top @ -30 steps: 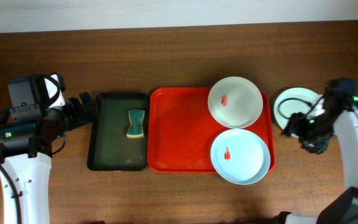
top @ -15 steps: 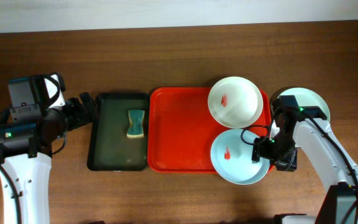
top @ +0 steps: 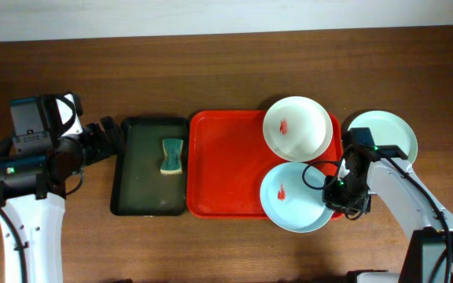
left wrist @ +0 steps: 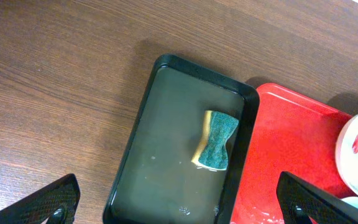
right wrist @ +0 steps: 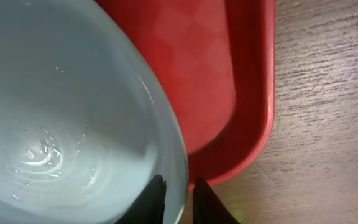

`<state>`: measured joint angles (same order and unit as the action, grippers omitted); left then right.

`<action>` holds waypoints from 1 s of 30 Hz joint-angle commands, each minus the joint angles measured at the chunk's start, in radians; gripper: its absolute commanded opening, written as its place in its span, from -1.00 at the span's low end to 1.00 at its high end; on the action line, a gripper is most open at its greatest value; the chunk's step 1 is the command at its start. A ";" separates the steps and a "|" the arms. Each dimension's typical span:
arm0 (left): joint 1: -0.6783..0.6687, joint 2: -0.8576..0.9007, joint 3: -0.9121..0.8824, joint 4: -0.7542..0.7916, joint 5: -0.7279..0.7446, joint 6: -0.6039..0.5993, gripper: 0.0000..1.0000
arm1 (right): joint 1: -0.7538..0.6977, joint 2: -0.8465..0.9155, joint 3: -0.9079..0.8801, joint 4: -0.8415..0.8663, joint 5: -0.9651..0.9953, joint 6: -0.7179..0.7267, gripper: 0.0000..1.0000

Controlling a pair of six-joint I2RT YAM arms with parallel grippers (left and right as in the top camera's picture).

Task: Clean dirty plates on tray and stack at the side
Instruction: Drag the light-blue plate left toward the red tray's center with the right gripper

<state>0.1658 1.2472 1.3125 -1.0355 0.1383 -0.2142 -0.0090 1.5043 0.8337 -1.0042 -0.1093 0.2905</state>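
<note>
The red tray [top: 226, 165] holds a white plate [top: 297, 128] and a pale mint plate [top: 293, 196], each with a small red smear at its centre. Another mint plate [top: 388, 130] rests on the table right of the tray. My right gripper [top: 338, 192] is shut on the right rim of the mint plate on the tray. In the right wrist view, the right gripper [right wrist: 179, 196] pinches that plate's [right wrist: 61, 124] rim, one finger inside and one outside, over the tray [right wrist: 229, 93] corner. My left gripper [top: 110, 137] hangs open left of the trays; the left gripper [left wrist: 179, 202] holds nothing.
A narrow dark green tray [top: 149, 169] of water lies left of the red tray, with a green-and-yellow sponge [top: 171, 156] in it. The sponge [left wrist: 215, 140] shows in the left wrist view inside the green tray [left wrist: 148, 162]. Brown wooden table all round.
My right arm swung from the mint plate on the table to the mint plate on the tray and closed on its rim. That plate slid slightly left. The left arm stayed still.
</note>
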 commanded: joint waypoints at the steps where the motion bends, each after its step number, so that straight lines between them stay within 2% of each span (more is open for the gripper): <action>1: 0.001 -0.014 0.001 0.001 -0.008 -0.009 0.98 | 0.009 -0.003 -0.004 0.003 0.009 0.007 -0.65; 8: 0.001 -0.014 0.001 0.001 -0.008 -0.009 0.98 | 0.009 -0.003 -0.031 0.029 0.009 0.007 -0.63; 9: 0.001 -0.014 0.001 0.001 -0.008 -0.009 0.98 | 0.009 -0.003 -0.032 0.034 0.008 0.007 -0.71; 10: 0.001 -0.014 0.001 0.001 -0.008 -0.009 0.99 | 0.009 -0.003 -0.032 0.039 -0.003 0.007 -0.92; 12: 0.001 -0.014 0.001 0.001 -0.008 -0.009 0.98 | 0.009 -0.003 -0.031 0.052 -0.085 0.006 -0.92; 16: 0.001 -0.014 0.001 0.001 -0.008 -0.009 0.98 | 0.018 -0.003 -0.032 0.130 -0.474 0.006 -0.92; 18: 0.001 -0.014 0.001 0.001 -0.008 -0.009 0.98 | 0.058 -0.003 -0.032 0.224 -0.530 0.047 -0.92; 21: 0.001 -0.014 0.001 0.001 -0.008 -0.009 0.98 | 0.143 0.001 -0.032 0.364 -0.490 0.221 -0.92; 24: 0.001 -0.014 0.001 0.001 -0.008 -0.009 0.98 | 0.271 0.021 -0.032 0.467 -0.299 0.377 -0.92; 26: 0.001 -0.014 0.001 0.001 -0.008 -0.009 0.98 | 0.336 0.034 -0.032 0.501 -0.186 0.425 -0.92; 30: 0.001 -0.014 0.001 0.001 -0.008 -0.009 0.99 | 0.416 0.039 -0.032 0.504 -0.039 0.425 -0.92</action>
<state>0.1658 1.2472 1.3125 -1.0355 0.1383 -0.2146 0.3817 1.5333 0.8001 -0.5041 -0.2756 0.6853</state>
